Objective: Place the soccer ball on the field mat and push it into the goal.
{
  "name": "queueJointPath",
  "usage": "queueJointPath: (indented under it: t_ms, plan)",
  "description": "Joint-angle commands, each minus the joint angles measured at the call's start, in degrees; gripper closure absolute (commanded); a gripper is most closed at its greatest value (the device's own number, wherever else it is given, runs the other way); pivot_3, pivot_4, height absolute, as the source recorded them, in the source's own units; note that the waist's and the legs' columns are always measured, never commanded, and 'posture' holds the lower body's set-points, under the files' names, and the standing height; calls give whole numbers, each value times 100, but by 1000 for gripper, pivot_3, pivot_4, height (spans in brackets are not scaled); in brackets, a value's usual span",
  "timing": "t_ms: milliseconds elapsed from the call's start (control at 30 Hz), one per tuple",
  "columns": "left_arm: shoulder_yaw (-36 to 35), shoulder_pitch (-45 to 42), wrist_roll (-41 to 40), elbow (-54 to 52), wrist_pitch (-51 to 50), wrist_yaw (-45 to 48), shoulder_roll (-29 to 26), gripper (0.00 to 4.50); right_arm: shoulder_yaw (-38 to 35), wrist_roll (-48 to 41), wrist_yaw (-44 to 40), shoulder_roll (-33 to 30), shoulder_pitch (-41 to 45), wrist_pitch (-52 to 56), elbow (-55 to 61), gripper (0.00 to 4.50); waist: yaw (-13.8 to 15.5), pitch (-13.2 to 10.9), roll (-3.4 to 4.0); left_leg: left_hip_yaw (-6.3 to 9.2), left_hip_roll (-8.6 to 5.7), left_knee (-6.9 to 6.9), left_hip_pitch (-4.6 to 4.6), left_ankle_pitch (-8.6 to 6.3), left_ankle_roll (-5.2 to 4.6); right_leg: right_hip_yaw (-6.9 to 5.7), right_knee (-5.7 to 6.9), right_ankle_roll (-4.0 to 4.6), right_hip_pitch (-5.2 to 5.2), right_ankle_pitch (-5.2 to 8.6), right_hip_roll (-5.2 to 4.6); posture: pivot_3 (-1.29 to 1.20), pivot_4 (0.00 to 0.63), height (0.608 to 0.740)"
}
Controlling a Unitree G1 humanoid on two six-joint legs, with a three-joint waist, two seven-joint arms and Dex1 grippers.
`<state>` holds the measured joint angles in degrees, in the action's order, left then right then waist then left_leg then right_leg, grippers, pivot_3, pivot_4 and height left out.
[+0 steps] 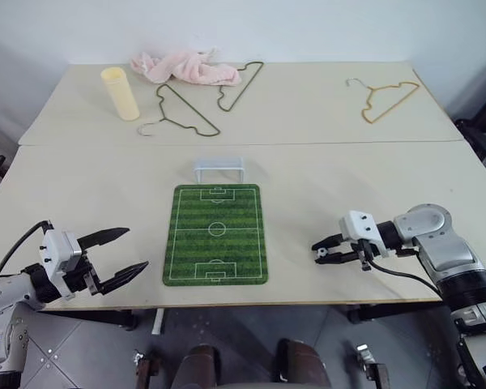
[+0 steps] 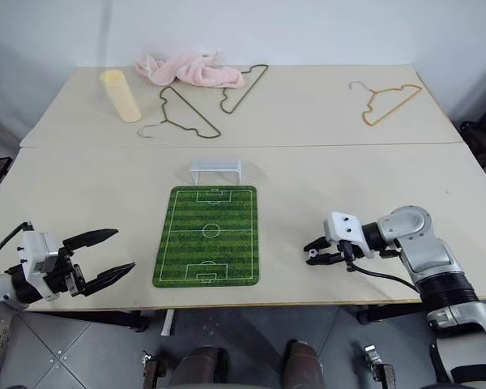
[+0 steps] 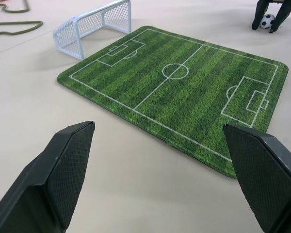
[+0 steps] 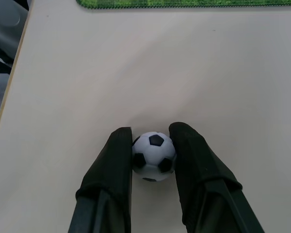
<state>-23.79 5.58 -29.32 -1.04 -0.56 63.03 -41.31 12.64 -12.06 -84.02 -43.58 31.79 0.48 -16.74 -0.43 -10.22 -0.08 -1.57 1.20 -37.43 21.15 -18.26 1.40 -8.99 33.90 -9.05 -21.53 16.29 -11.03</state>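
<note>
Now your right gripper [image 4: 153, 145] has its two fingers pressed against either side of the soccer ball [image 4: 153, 155], which sits on the bare table top [image 1: 373, 170] to the right of the field mat [image 1: 216, 235], off its near right corner. So the mat lies to the gripper's left, and the carry you need is a short one that way, over the mat's long right edge. The mat's long axis runs away from you, with the goal [image 1: 219, 168] just beyond its far short edge, so I judge the later push must go straight away along that axis. Your left gripper [image 1: 117, 258] hangs wide open and empty, off the mat's near left corner
</note>
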Motion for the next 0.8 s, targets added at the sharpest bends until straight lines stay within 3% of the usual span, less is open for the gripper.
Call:
queueJointPath:
  t_ms: [33, 167, 333, 567, 800]
  plan:
    - [-73, -73, -89, 93, 240, 137, 41, 0, -218, -353, 466, 271, 392, 870, 1028, 3644, -32, 0, 1, 0, 2, 0, 0, 0, 0, 0, 1, 1, -1, 0, 2, 0, 150, 740]
    - [-66, -103, -100, 430, 674, 420, 175, 0, 176, -479, 1183, 984, 641, 2084, 2119, 3644, -88, 0, 1, 0, 30, -5, -1, -10, 18, 0, 0, 8, -2, -2, 31, 0, 150, 740]
    - [-85, -54, -215, 640, 1053, 784, 337, 0, 1051, -242, 1331, 1518, 848, 2853, 2620, 3644, -85, 0, 1, 1, 49, -4, 5, -17, 29, -5, 1, 16, -10, 0, 51, 0, 150, 740]
    - [-26, 112, -261, 779, 1133, 1110, 374, 0, 1974, 449, 1657, 2297, 1100, 2527, 2080, 3644, -128, 0, 1, -2, 49, -18, 4, -22, 26, 0, 11, 17, -13, 0, 51, 0, 150, 740]
    - [-132, 108, -317, 883, 1148, 1244, 310, 0, 2266, 693, 1520, 2747, 1285, 2052, 1370, 3644, -120, 0, 0, -6, 50, -20, 5, -22, 26, 4, 17, 17, -19, 0, 51, 0, 150, 740]
